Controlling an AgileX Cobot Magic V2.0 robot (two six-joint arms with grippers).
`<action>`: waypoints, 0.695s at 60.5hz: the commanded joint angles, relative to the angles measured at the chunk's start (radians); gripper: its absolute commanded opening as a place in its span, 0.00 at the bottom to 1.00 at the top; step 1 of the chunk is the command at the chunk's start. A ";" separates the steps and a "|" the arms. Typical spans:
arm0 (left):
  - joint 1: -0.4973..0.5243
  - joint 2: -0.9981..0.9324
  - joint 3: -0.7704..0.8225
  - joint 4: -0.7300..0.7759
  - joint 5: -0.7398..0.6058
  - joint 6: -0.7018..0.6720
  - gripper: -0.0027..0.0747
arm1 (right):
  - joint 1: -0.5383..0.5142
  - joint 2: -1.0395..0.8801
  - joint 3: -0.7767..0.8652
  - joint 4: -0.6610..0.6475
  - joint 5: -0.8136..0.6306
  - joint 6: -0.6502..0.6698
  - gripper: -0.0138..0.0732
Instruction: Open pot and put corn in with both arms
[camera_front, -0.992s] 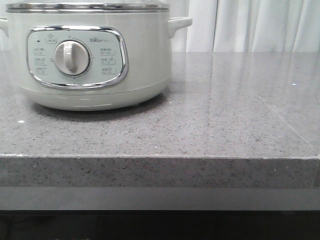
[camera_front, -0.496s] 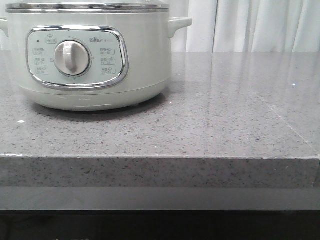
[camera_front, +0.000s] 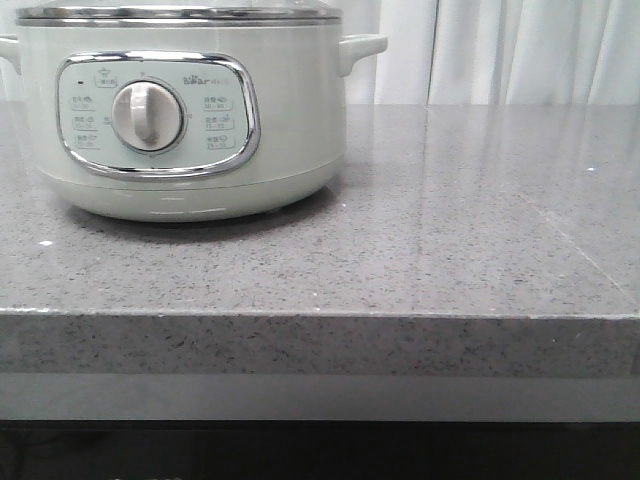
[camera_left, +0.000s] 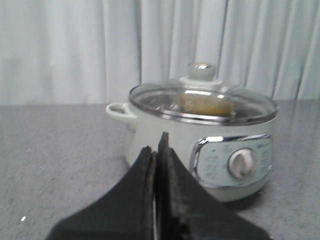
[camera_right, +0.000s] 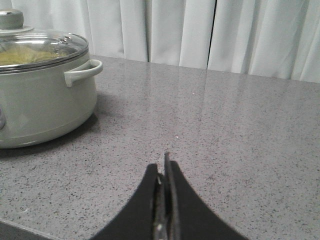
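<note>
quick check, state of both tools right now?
Left tool: closed, holding nothing, in front of the pot.
Right tool: closed, holding nothing, over the counter.

The front camera sat low, at about counter-edge height, and looked straight ahead across the grey counter (camera_front: 420, 260) toward the white curtain (camera_front: 530, 50). It was close to the pot (camera_front: 190, 120), cutting off its lid. The left wrist camera faced the pot (camera_left: 200, 145) from farther back, over closed black fingers (camera_left: 155, 200), showing it whole. The right wrist camera looked from the pot's (camera_right: 40, 90) right-handle side. All three views shared the pot, counter and curtain.
</note>
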 joint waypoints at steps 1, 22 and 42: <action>0.065 -0.024 0.017 0.006 -0.085 -0.017 0.01 | -0.002 0.010 -0.023 -0.003 -0.075 -0.012 0.08; 0.260 -0.025 0.193 0.002 -0.108 -0.017 0.01 | -0.002 0.010 -0.023 -0.003 -0.075 -0.012 0.08; 0.283 -0.025 0.257 0.002 -0.161 -0.017 0.01 | -0.002 0.010 -0.023 -0.003 -0.075 -0.012 0.08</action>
